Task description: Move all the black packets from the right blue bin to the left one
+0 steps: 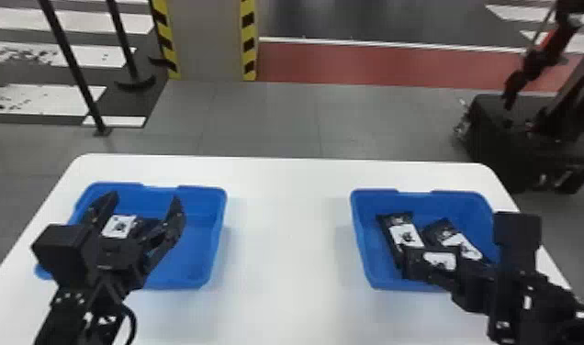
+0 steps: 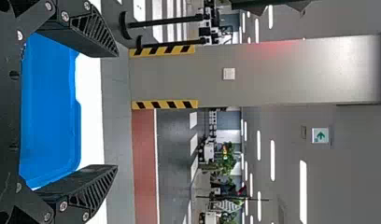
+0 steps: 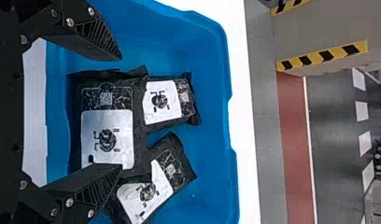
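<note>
Picking was the step in hand: the right fingers (image 3: 97, 42) stood apart over the right blue bin (image 3: 202, 42), the nearest black packet (image 3: 107, 140) beneath them, two more (image 3: 163, 100) (image 3: 153, 186) just beyond. Next called for centring, lowering, closing! The left fingers (image 1: 172, 225) were apart too, a labelled packet (image 1: 120, 226) beyond them in the left bin (image 1: 192, 257). White labels carried dark print.

Right blue bin (image 3: 212, 140): sitting on a white table (image 3: 241, 93).
Black packets (image 3: 107, 100): three lying close together inside.
Right gripper (image 1: 456, 273): spreading its fingers (image 3: 95, 179) above them.
</note>
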Robot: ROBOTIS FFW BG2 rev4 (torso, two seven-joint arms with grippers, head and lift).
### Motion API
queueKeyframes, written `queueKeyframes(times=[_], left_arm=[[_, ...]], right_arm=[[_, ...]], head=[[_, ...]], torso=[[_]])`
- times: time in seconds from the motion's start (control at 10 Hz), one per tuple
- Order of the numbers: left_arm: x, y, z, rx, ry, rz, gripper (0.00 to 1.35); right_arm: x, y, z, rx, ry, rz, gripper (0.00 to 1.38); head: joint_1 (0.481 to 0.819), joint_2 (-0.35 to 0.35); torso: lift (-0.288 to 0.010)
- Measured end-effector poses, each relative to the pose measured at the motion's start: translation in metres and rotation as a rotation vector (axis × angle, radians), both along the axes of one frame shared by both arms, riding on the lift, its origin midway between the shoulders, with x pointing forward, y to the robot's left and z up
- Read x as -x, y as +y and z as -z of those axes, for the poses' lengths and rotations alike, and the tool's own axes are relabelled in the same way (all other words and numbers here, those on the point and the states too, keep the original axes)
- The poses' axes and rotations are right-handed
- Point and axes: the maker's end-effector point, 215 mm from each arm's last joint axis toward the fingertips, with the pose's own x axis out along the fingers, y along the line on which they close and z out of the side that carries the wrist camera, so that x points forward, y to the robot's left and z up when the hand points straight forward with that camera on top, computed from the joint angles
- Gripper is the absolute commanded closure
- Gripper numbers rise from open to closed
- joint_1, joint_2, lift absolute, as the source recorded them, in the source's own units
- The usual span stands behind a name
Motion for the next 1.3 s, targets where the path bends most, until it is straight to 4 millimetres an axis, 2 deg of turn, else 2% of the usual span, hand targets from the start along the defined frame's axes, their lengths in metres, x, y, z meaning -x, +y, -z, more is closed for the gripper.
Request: queueKeyframes(times=[0.1, 0.4, 0.8, 1.0, 1.1, 1.2, 1.3], left_arm=[[0.0, -0.001, 0.0, 0.001, 0.001, 0.002, 0.19], [0.001, -0.003, 0.001, 0.009, 0.002, 0.007, 0.19], [0.0, -0.006, 0.0, 0.015, 0.0, 0.012, 0.19], [0.0, -0.008, 0.001, 0.019, 0.003, 0.017, 0.19], [0.0, -0.008, 0.002, 0.02, 0.007, 0.02, 0.19], [0.001, -0.009, 0.003, 0.022, 0.009, 0.022, 0.19], [0.001, -0.008, 0.004, 0.023, 0.013, 0.02, 0.19]], right_arm=[[-0.003, -0.004, -0.002, 0.012, 0.001, 0.012, 0.23], [-0.017, -0.016, 0.015, 0.01, 0.033, 0.032, 0.23], [-0.024, -0.012, 0.042, -0.02, 0.086, 0.031, 0.24], [-0.033, -0.015, 0.048, -0.018, 0.088, 0.04, 0.24], [-0.039, -0.016, 0.05, -0.023, 0.086, 0.042, 0.29], [-0.046, -0.016, 0.056, -0.041, 0.09, 0.032, 0.64], [-0.053, -0.014, 0.065, -0.067, 0.105, 0.017, 0.9]], head=[[0.695, -0.063], [0.695, -0.08], [0.695, -0.079], [0.695, -0.082], [0.695, -0.085], [0.695, -0.085], [0.695, -0.082]], torso=[[-0.11], [-0.11], [-0.11], [-0.11], [-0.11], [-0.11], [-0.11]])
